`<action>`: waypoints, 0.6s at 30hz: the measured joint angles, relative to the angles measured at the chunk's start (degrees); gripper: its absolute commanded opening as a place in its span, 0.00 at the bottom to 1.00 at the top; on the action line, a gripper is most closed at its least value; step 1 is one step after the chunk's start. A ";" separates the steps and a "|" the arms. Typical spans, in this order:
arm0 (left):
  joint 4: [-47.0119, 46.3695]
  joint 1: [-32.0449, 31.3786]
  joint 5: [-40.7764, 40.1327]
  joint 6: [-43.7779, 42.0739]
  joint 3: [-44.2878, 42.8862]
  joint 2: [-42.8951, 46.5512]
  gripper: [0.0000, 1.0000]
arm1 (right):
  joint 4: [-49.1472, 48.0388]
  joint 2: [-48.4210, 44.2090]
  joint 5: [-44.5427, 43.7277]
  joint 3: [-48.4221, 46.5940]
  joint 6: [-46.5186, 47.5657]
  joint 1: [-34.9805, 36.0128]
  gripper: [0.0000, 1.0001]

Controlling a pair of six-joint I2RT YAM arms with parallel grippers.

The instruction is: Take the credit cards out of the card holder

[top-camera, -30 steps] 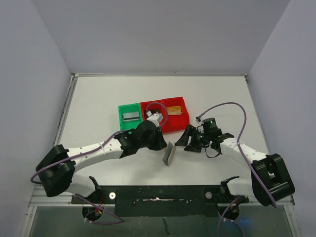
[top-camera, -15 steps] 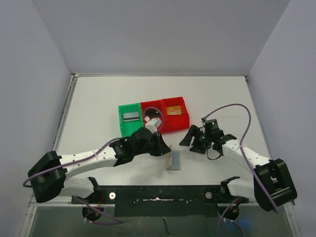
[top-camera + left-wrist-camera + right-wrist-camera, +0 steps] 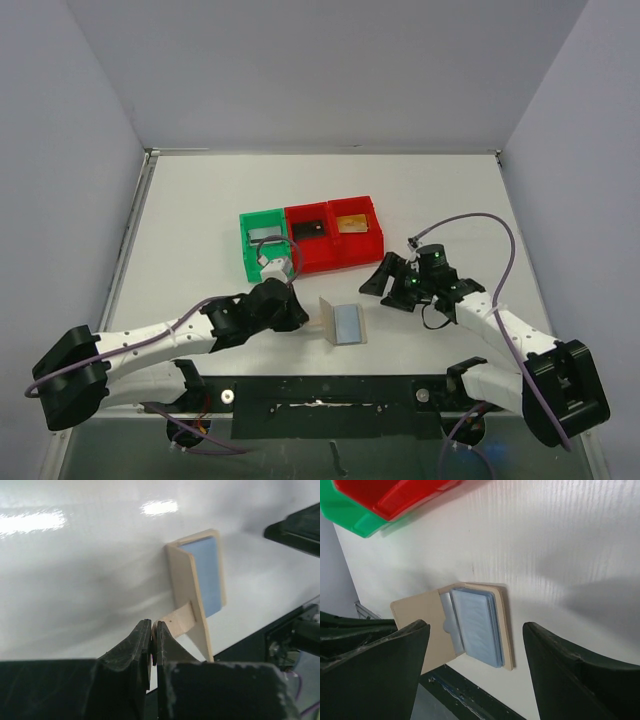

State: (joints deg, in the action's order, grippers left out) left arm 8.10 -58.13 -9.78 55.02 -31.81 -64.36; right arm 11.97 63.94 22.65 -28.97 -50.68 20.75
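The card holder lies on the table near the front edge, tan outside, its light-blue pockets facing up, one flap raised on the left. My left gripper is shut on its little snap tab, fingertips pinched together. My right gripper is open and empty, just right of and above the holder. A silver-grey card lies in the green bin, a black card and a gold-orange card in the red bins. I see no card in the blue pockets.
The green bin and two red bins stand side by side behind the holder; they also show in the right wrist view. The black base rail runs along the table's front edge, close below the holder.
My left gripper pulled back left and toward the front edge with the tab. The holder went from standing on edge to lying open. The right gripper barely moved.
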 measured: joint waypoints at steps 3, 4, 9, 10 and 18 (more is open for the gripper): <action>2.89 0.04 -1.16 0.87 2.05 0.81 0.00 | -0.26 0.00 0.57 0.48 -0.79 1.33 0.74; 3.89 0.04 -1.53 1.36 2.84 1.01 0.00 | -0.44 0.02 0.61 0.50 -0.94 1.99 0.73; 5.90 0.07 -2.03 2.49 5.35 1.75 0.00 | -2.14 1.09 0.74 0.50 -1.92 5.88 0.65; 5.81 0.07 -2.03 2.84 5.81 1.79 0.00 | -2.49 1.66 0.72 0.50 -2.05 6.80 0.63; 5.33 0.04 -1.79 3.87 7.69 1.86 0.00 | -1.88 8.31 -0.85 -0.39 -2.05 12.83 0.51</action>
State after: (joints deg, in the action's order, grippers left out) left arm 13.43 -58.08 -11.57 58.89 -24.12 -62.50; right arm 10.09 72.25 21.80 -29.36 -52.73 33.58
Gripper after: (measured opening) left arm 0.026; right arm 0.569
